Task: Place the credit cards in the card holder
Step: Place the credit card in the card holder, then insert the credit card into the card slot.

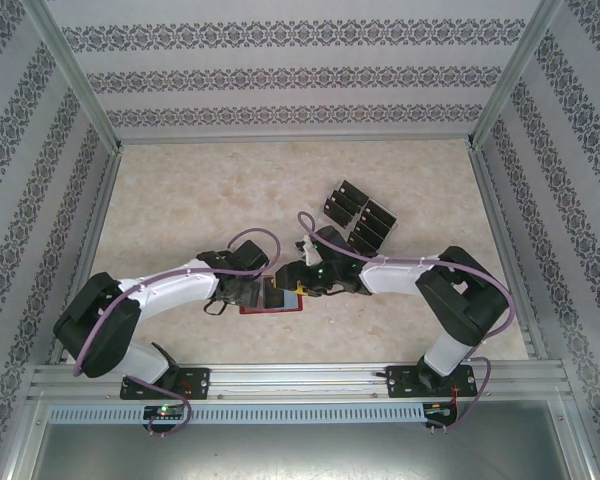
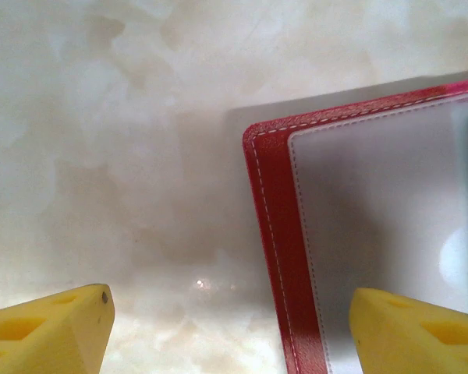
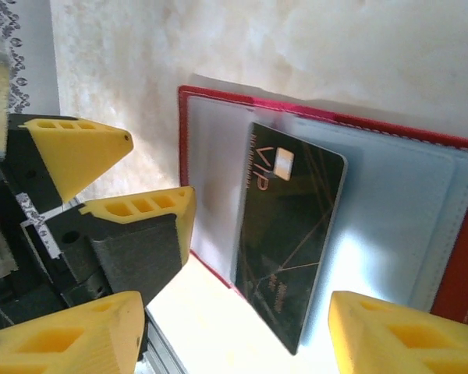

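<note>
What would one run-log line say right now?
card holder: open | credit card: lying on it | right tool: open | left tool: open

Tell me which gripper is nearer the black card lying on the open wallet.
Right. The right gripper hangs open over the black card, one finger to either side of it. The left gripper sits off the card, at the wallet's edge.

Overhead; wrist cameras near card holder (image 2: 274, 234)

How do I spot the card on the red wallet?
On the marble table, near its front middle, lies an open red wallet. The black VIP card lies on its pale inside, alone; the other black cards cluster farther back.
</note>
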